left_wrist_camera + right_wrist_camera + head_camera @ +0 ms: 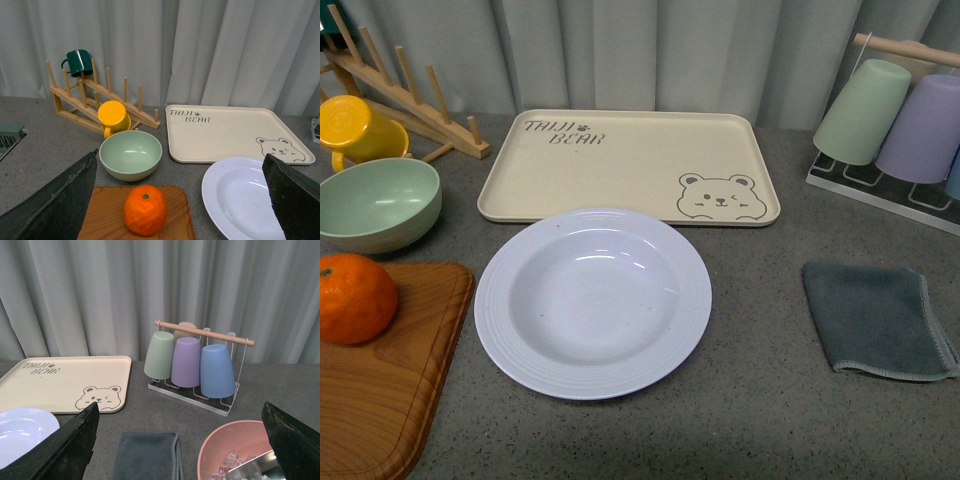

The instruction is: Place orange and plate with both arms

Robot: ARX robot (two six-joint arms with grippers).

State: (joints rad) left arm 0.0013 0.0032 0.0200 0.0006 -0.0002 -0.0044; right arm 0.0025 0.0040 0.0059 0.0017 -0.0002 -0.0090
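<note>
My left tool [180, 156] is released. In the left wrist view its two dark fingers [60, 205] stand far apart at the edges of the picture with nothing gripped between them. It hangs above the bench [760, 400], pointing forward, almost level. Neither of my arms shows in the front view.

At the far left of the front view a wooden rack [405, 95] stands at the back, and a yellow cup [358, 130] lies on its side just in front of it. A mint-green bowl [375, 203] sits nearer, close beside the cup. The orange [355, 298] rests on the far end of a wooden board [380, 400], just in front of the bowl. The plate [510, 320] lies flat on the bench beside the board, with nothing in it. Behind it the beige bear tray [620, 160] lies flat, its near edge at the plate's far rim.

To the right a folded grey cloth [880, 318] lies well apart from the plate. A wire stand behind it holds upturned cups [865, 112].

My right tool [180, 405] is likewise released. Its fingers [65, 450] are spread wide, holding nothing, above the cloth and a pink bowl [235, 440].
</note>
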